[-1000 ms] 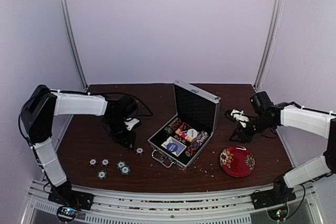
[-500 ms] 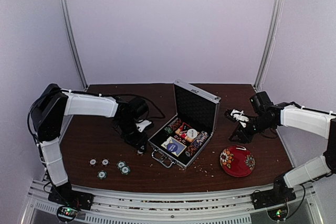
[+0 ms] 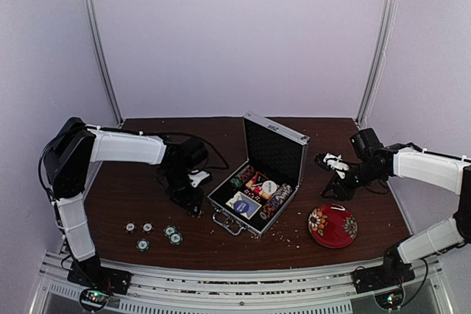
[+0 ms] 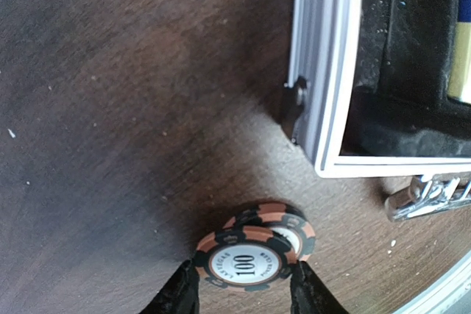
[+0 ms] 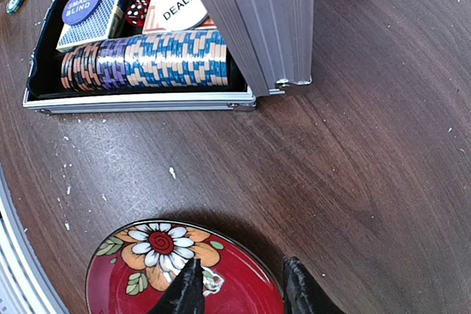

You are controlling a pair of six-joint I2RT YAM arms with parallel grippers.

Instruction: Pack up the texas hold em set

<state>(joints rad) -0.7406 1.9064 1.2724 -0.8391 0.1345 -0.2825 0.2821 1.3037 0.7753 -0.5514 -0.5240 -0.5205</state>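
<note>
- The left gripper (image 4: 243, 292) is part open around an orange-and-black poker chip (image 4: 254, 259) marked 100, with its fingers (image 4: 180, 293) by the rim on either side. A second chip seems to sit behind the first, but I cannot tell for sure
- The chip lies on the surface (image 4: 110, 108), just outside the near left corner of the open briefcase (image 4: 327, 71) and not yet above the black lining
- The step in hand looks like carrying this chip into the case. To do it well, grip and raise the chip until its lower edge passes the aluminium rim, then move it across over the tray before lowering it. A low sweep would likely catch the rim or the handle (image 4: 430, 193)
- Aim for a chip slot such as the chip row (image 3: 278, 200) along the case's right side, and stay off the card deck box (image 3: 243, 202). Which slot has room is not clear from here
- Let go only once the chip is down near the lining, so it neither bounces nor rolls out
- Several loose chips (image 3: 154, 233) lie near the front left of the surface, well apart from the case, so more trips probably remain before the lid can close
- The right gripper (image 5: 243, 288) hangs with its fingers apart and empty over the red bowl (image 5: 110, 284), beside the case, and is best left out of the lid's way
</note>
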